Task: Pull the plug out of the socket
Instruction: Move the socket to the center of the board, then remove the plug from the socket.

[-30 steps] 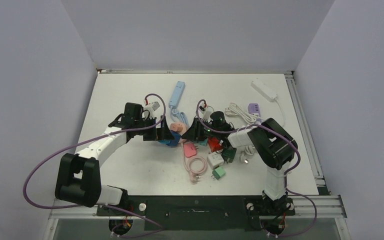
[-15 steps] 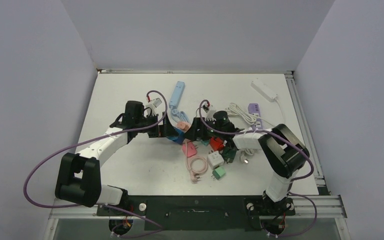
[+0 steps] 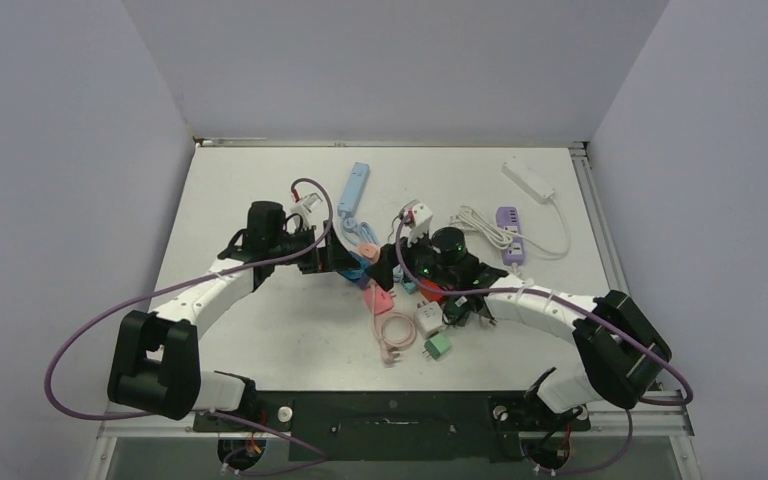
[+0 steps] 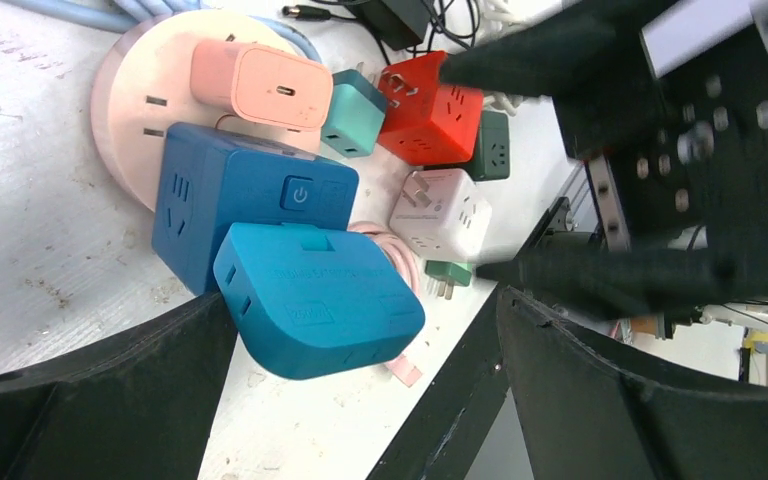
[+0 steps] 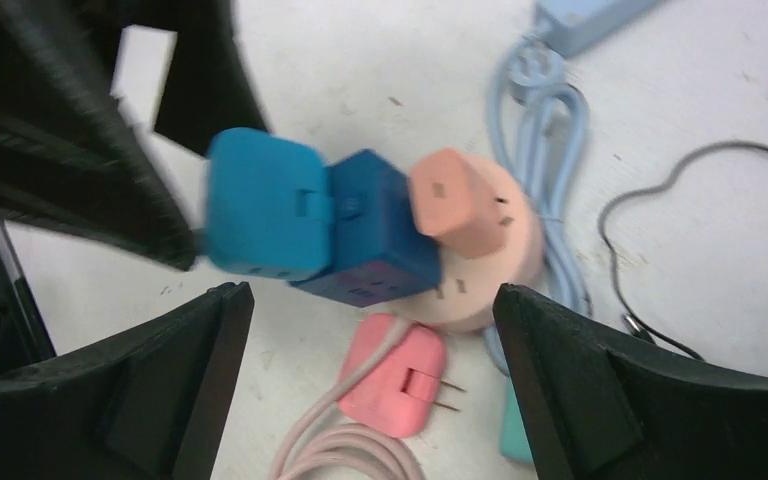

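Beside the round pink socket [image 4: 125,110], the teal plug [image 4: 315,300] sits seated in the dark blue cube [image 4: 245,200], its long axis across the cube face and its back pointing away from the socket. The left gripper [image 4: 355,335] and right gripper [image 5: 365,300] are both spread and grip nothing, which indicates the approach step. The next move likely calls for clamping the plug, bracing the cube and pulling straight away from the socket.

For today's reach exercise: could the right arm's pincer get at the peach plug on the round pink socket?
Probably yes: the right pincer is open and the peach plug stands exposed ahead of it, with nothing between.
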You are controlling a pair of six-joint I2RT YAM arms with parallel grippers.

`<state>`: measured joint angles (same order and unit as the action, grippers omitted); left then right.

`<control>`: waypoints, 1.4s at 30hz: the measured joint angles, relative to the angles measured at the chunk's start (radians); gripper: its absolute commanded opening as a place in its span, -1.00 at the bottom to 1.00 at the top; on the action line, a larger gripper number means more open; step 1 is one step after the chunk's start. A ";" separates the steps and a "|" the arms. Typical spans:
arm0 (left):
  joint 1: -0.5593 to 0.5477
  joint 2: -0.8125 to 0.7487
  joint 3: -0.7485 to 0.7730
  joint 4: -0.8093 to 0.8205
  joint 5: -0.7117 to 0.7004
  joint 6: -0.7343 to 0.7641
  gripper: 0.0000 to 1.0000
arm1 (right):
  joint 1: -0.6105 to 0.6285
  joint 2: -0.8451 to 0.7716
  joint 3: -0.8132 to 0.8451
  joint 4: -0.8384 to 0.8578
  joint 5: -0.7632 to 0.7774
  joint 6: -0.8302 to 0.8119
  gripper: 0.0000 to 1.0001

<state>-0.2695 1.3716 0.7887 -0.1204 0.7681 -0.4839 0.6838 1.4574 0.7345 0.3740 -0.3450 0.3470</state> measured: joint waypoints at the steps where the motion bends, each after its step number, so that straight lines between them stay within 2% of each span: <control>1: 0.001 -0.008 -0.003 0.008 0.001 -0.005 0.92 | 0.039 -0.016 0.000 -0.002 0.026 -0.037 0.95; 3: 0.003 -0.020 -0.008 0.023 0.007 -0.014 0.93 | 0.121 -0.043 -0.002 0.005 0.073 -0.104 0.91; 5: 0.005 -0.023 -0.010 0.044 0.016 -0.029 0.92 | 0.194 -0.060 -0.011 0.036 0.103 -0.157 0.79; 10: 0.011 -0.023 -0.011 0.073 0.027 -0.047 0.92 | 0.251 -0.055 -0.026 0.092 0.189 -0.241 0.66; 23: 0.071 -0.064 -0.034 0.130 0.029 -0.083 0.92 | 0.286 0.084 -0.016 0.157 0.290 -0.304 0.37; 29: 0.097 -0.073 -0.044 0.147 0.016 -0.094 0.92 | 0.300 0.137 0.031 0.172 0.302 -0.306 0.36; 34: 0.165 -0.134 -0.056 0.124 -0.054 -0.092 0.92 | 0.310 0.180 0.079 0.171 0.328 -0.296 0.27; 42: 0.247 -0.204 -0.053 0.006 -0.213 -0.049 0.92 | 0.312 0.243 0.185 0.132 0.360 -0.283 -0.04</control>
<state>-0.0223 1.1675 0.7357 -0.1146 0.5549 -0.5331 0.9958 1.7008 0.9195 0.5056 0.0154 0.0639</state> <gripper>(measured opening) 0.963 0.518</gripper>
